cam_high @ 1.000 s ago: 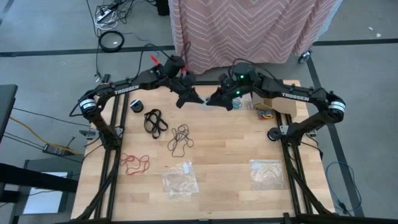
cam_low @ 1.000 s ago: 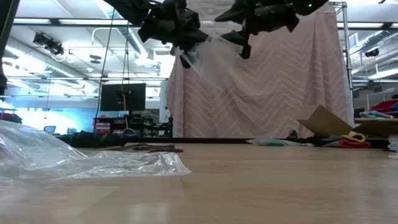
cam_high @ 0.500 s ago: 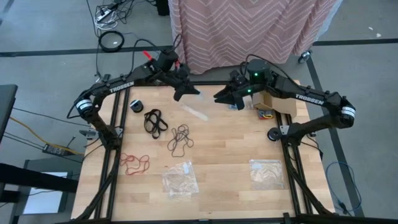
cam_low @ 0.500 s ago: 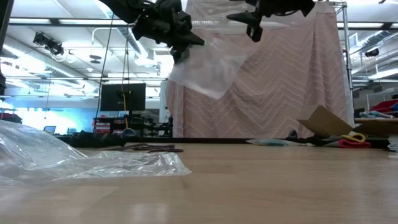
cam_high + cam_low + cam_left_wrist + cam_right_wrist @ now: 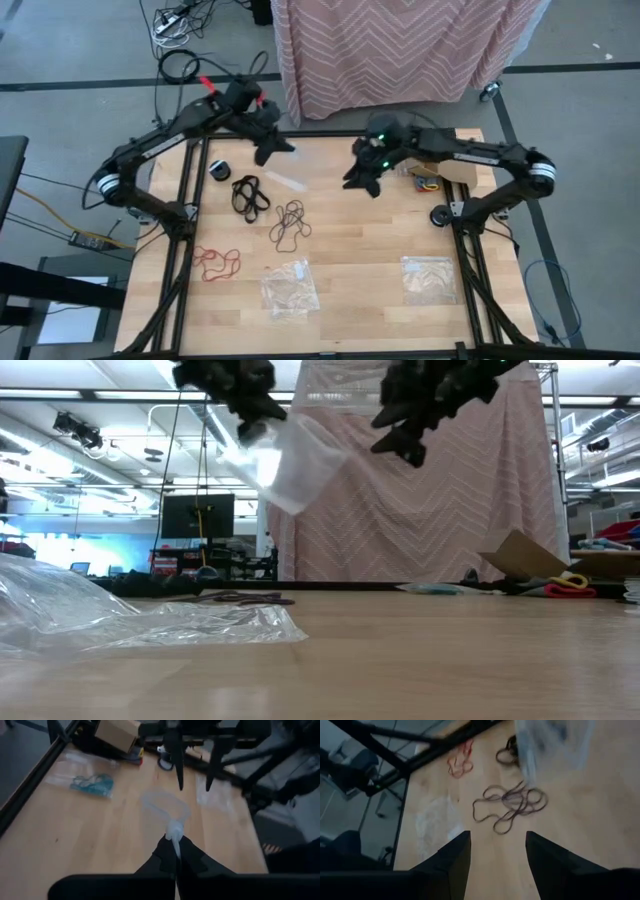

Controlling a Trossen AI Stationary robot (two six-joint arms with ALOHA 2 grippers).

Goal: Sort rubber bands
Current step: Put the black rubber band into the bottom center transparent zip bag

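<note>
Since a second ago both arms have drawn apart, the left end effector (image 5: 272, 150) clamped on a clear plastic bag (image 5: 300, 460) hanging above the tabletop (image 5: 380, 250), the right end effector (image 5: 362, 182) parted and empty, beyond the dark brown rubber bands (image 5: 289, 223), whose long axis runs toward the table's front edge.

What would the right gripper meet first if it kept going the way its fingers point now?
Probably the dark brown rubber bands on the table: the open right gripper aims down at that cluster. The hanging clear bag sits slightly off that line, though depth is hard to judge.
</note>
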